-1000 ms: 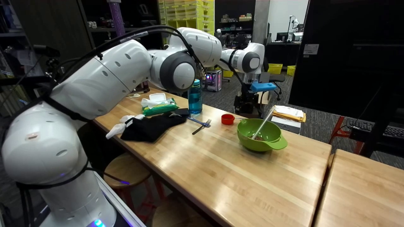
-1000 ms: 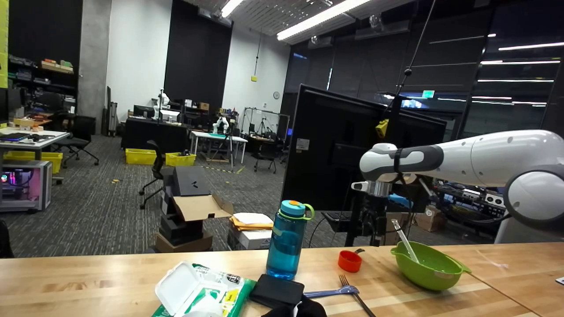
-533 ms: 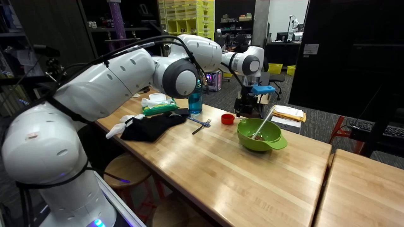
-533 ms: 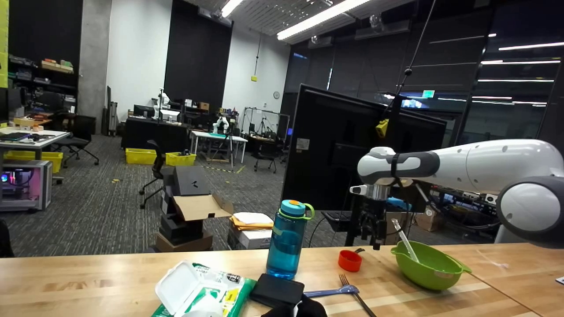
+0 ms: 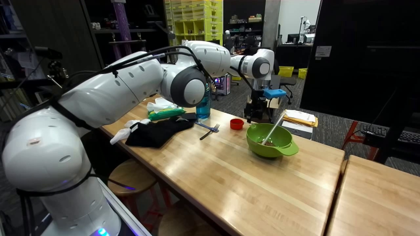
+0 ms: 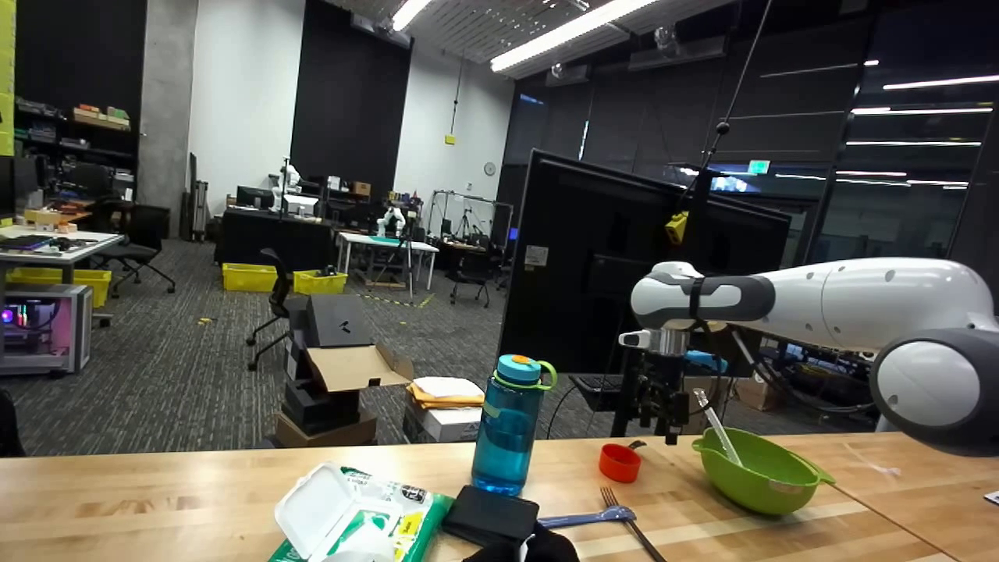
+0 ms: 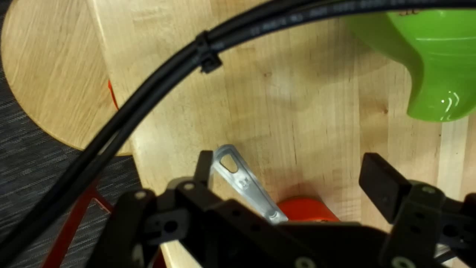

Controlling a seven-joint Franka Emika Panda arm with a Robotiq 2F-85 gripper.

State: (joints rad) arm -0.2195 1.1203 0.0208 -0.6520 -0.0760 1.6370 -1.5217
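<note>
— How does the gripper (image 7: 292,175) stand, please?
— Its fingers (image 7: 383,186) are spread wide apart, and they point down to the table (image 7: 297,111).
— Could you tell me the things in order, from the left?
— Yes. In an exterior view, first comes the pack of wipes (image 6: 367,517), with its white lid (image 6: 314,507) raised. Just beside it lies one flat black item (image 6: 492,515), and behind this item the bottle (image 6: 507,429) stands upright. After that I see a blue spoon (image 6: 577,519), and a fork (image 6: 641,538) crosses it.
— And then?
— Then comes the red cup (image 6: 620,464), which rests on the table near the gripper. In the wrist view its handle (image 7: 245,183) lies below, between the fingers; whether one of them touches it, I cannot tell.
— What is the last thing?
— It is the green bowl (image 6: 761,480). A clear rod (image 6: 723,437) stands tilted inside it, and some brown bits (image 5: 269,143) lie at its bottom.
</note>
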